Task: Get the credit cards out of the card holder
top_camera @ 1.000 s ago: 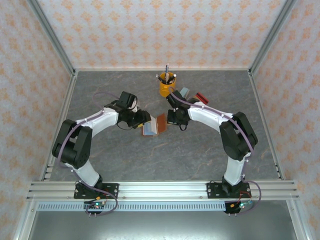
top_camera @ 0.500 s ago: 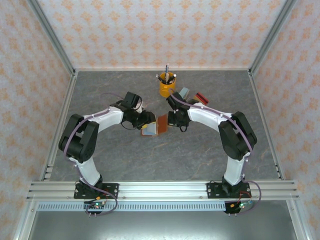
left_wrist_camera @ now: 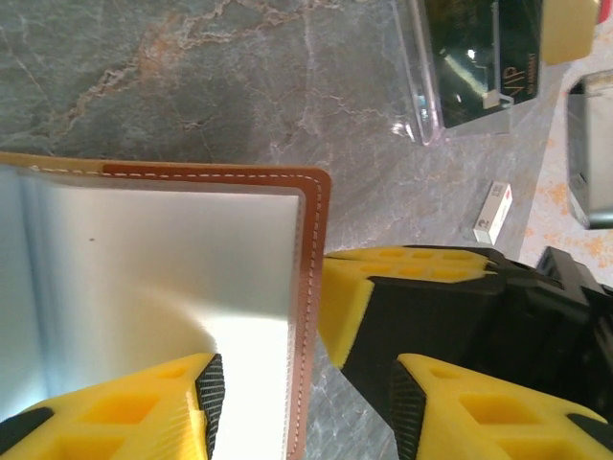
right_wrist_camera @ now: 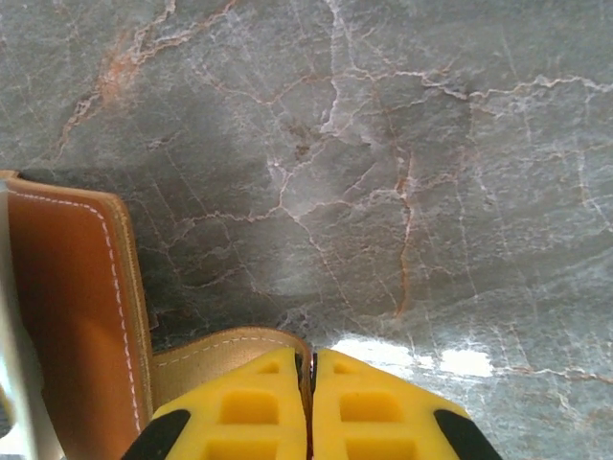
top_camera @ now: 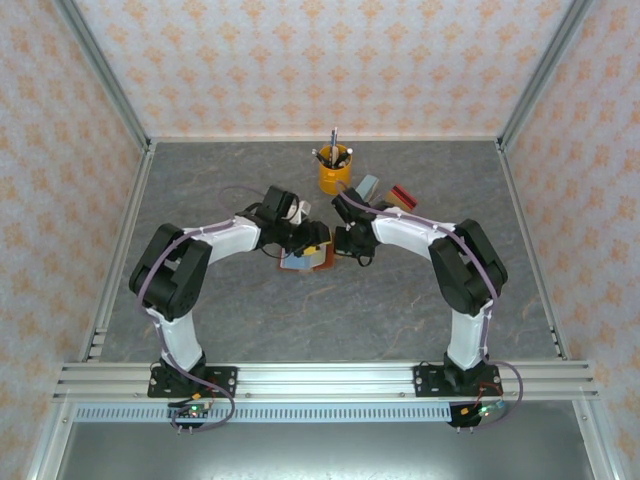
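Squarely mid-table, the card holder (top_camera: 306, 260) is spread open between the two arms
Right gripper (right_wrist_camera: 308, 383) is clenched on the holder's leather tab; left gripper (left_wrist_camera: 305, 407) has its jaws apart, the holder's stitched brown edge between them and one yellow finger (left_wrist_camera: 124, 412) over the pale inner panel, contact unclear. Seen from above, the holder is at 6 o'clock of the orange pen cup (top_camera: 334, 172) on the grey table (top_camera: 250, 320), with the right gripper at its 2 o'clock
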Robot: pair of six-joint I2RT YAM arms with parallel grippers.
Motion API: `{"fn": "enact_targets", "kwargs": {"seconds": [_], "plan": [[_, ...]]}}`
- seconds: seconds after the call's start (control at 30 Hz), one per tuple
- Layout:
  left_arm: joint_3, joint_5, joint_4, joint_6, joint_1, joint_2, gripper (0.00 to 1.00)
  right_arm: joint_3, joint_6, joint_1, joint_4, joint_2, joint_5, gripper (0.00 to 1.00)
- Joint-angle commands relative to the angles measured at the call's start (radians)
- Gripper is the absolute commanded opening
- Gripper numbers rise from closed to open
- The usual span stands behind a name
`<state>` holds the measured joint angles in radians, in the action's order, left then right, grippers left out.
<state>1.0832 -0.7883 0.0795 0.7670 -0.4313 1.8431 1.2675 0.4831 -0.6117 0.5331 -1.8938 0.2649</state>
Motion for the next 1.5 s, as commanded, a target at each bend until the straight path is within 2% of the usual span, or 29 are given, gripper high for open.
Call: {"fn": "enact_targets", "kwargs": {"seconds": [0.0, 0.23, 0.5, 0.7, 0.87, 1.03, 1.37, 1.47], "plan": [[0.027, 0.018, -0.025, 0.017, -0.004, 0.029, 0.5, -0.026, 0.028, 0.017, -0.024, 0.009, 0.011, 0.08], [0.022, 0.079, -0.012, 0.028, -0.004, 0.061, 0.44, -0.061, 0.04, 0.023, -0.048, 0.102, 0.003, 0.22], [0.022, 0.136, 0.052, 0.017, -0.004, 0.1, 0.28, -0.062, 0.046, 0.023, -0.032, 0.225, -0.039, 0.25], [0.026, 0.157, 0.083, 0.008, -0.004, 0.112, 0.19, -0.039, 0.035, 0.016, -0.045, 0.229, 0.056, 0.18], [0.028, 0.166, 0.102, 0.003, -0.004, 0.118, 0.1, 0.009, 0.04, -0.015, -0.054, 0.138, 0.138, 0.07], [0.03, 0.164, 0.109, 0.009, -0.004, 0.11, 0.0, 0.046, 0.077, -0.039, -0.058, 0.039, 0.137, 0.0], [0.1, 0.201, 0.241, -0.029, -0.001, -0.017, 0.01, 0.025, 0.126, -0.034, -0.072, -0.059, 0.118, 0.0], [0.129, 0.25, 0.332, -0.045, 0.009, -0.057, 0.18, 0.027, 0.108, -0.027, -0.058, -0.077, 0.093, 0.0]]}}
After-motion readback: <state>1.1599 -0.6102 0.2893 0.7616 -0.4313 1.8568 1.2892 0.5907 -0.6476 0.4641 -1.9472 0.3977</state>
